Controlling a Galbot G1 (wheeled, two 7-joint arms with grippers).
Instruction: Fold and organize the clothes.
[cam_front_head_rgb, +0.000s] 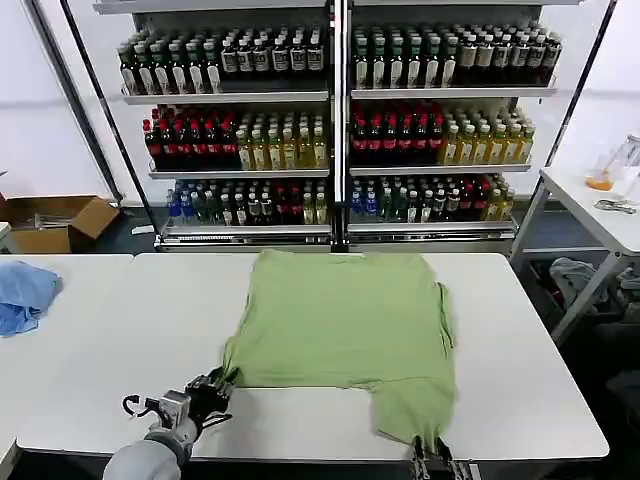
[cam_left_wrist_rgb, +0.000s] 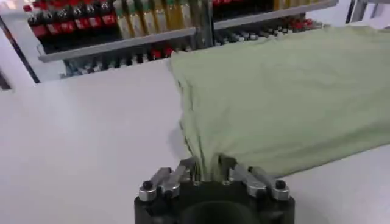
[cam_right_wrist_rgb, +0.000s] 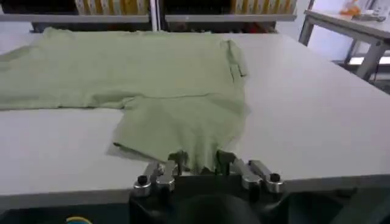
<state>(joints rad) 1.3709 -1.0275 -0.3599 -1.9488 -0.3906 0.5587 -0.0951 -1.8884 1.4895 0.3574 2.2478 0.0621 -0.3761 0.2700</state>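
Scanning from the robot's left: a small light blue crumpled cloth (cam_front_head_rgb: 22, 295) lies on the neighbouring white table (cam_front_head_rgb: 60, 340), well apart from the work, with an open brown cardboard box (cam_front_head_rgb: 55, 222) on the floor behind it. On the main white rectangular table (cam_front_head_rgb: 520, 370) the light green soft-fabric shirt (cam_front_head_rgb: 345, 325) lies spread flat, plain side up, its far edge close to the table's back edge and its near part reaching toward the front edge. Left gripper (cam_front_head_rgb: 215, 388) sits low at the shirt's near-left corner; in the left wrist view the left gripper (cam_left_wrist_rgb: 207, 172) has its metal fingers (cam_left_wrist_rgb: 186, 170) drawn narrow and pinched on a gathered bit of the green fabric, the cloth rising in small folds from the pinch and spreading out flat beyond. Moving right, a narrower flap of the shirt hangs toward the front edge of the table on the right side. Right gripper (cam_front_head_rgb: 437, 455) is at that flap's tip, at the very front edge of the table; the right wrist view shows the right gripper (cam_right_wrist_rgb: 198, 161) with fingers (cam_right_wrist_rgb: 226, 159) close together, clamped on the flap's hem, the shirt (cam_right_wrist_rgb: 152, 73) stretching away across the tabletop. Behind the table stand metal shelves stocked with rows of bottles (cam_front_head_rgb: 330, 120), dark, red and yellow. At far right a second white table (cam_front_head_rgb: 600, 215) stands at an angle, apart from the main one.
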